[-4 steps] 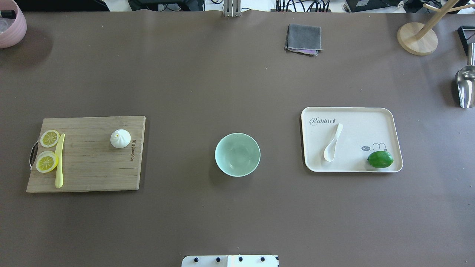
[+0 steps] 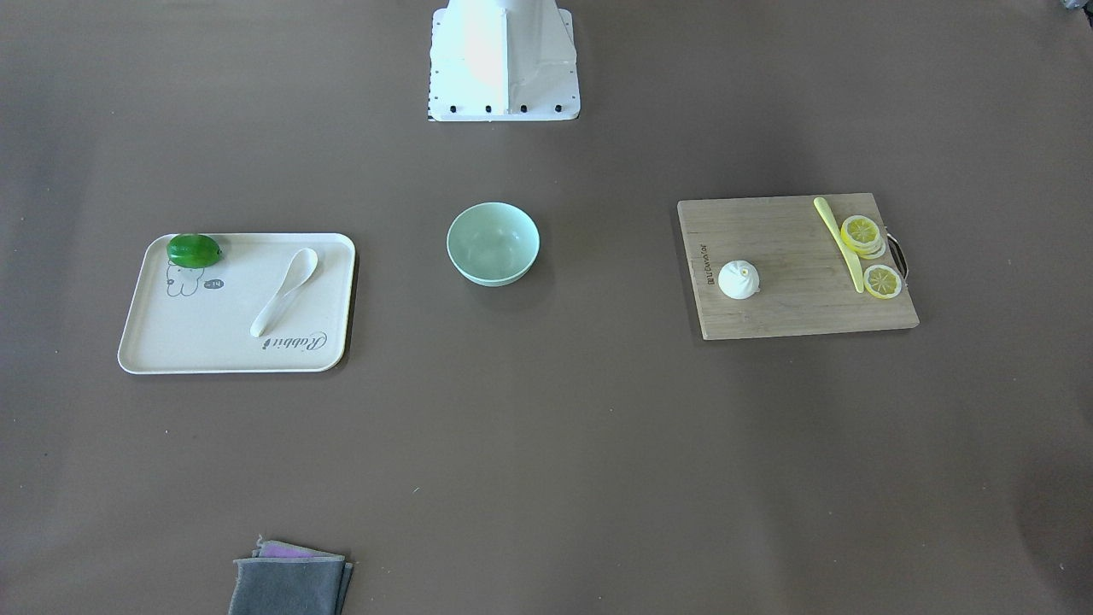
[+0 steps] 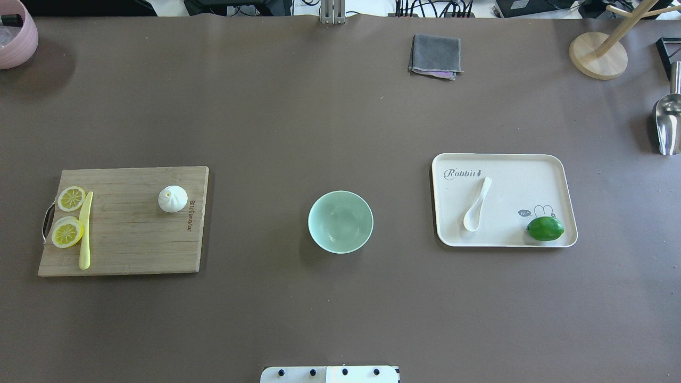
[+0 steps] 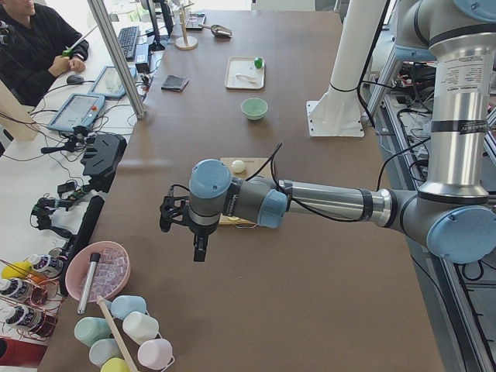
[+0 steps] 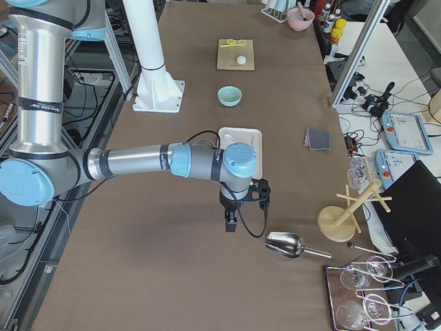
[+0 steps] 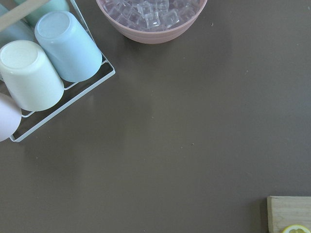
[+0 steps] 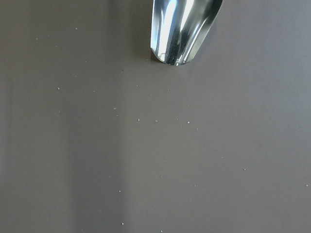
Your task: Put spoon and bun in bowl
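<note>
The cream-white spoon [image 3: 476, 205] lies on the white tray [image 3: 537, 175] at the right, scoop toward the robot; it also shows in the front view [image 2: 286, 290]. The white pleated bun [image 3: 172, 199] sits on the wooden cutting board [image 3: 127, 239] at the left, also in the front view [image 2: 739, 279]. The mint-green bowl [image 3: 340, 223] stands empty between them, also in the front view [image 2: 493, 243]. My left gripper [image 4: 198, 240] hangs beyond the board's outer end. My right gripper [image 5: 232, 224] hangs past the tray, near a metal scoop. Whether either is open, I cannot tell.
A green lime [image 3: 545, 228] lies on the tray. Lemon slices [image 3: 67, 232] and a yellow-green knife [image 3: 85, 230] lie on the board. A grey cloth [image 3: 435, 55], a metal scoop [image 3: 668, 123], a wooden stand [image 3: 598, 55] and a pink ice bowl [image 3: 16, 37] ring the far edge.
</note>
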Action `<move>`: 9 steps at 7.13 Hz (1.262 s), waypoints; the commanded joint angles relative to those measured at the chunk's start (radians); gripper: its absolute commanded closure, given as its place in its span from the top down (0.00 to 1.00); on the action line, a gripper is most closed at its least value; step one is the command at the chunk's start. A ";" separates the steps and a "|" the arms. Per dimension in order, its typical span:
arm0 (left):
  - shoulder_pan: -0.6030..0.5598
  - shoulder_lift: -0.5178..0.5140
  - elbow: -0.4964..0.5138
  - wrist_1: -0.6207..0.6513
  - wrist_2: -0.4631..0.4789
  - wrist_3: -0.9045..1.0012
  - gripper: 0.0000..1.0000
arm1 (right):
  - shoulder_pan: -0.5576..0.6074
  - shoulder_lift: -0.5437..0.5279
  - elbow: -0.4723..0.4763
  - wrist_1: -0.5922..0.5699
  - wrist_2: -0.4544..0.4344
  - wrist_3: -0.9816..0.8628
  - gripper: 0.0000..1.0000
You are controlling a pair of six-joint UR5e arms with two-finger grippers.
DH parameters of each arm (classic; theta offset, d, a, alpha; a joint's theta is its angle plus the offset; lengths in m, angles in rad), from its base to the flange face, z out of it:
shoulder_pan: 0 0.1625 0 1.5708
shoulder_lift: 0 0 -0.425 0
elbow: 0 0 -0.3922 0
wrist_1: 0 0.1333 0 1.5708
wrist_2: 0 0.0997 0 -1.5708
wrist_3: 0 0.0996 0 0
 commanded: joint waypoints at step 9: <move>0.001 0.000 0.006 -0.003 0.006 -0.002 0.98 | 0.000 0.000 0.003 0.004 0.002 0.012 1.00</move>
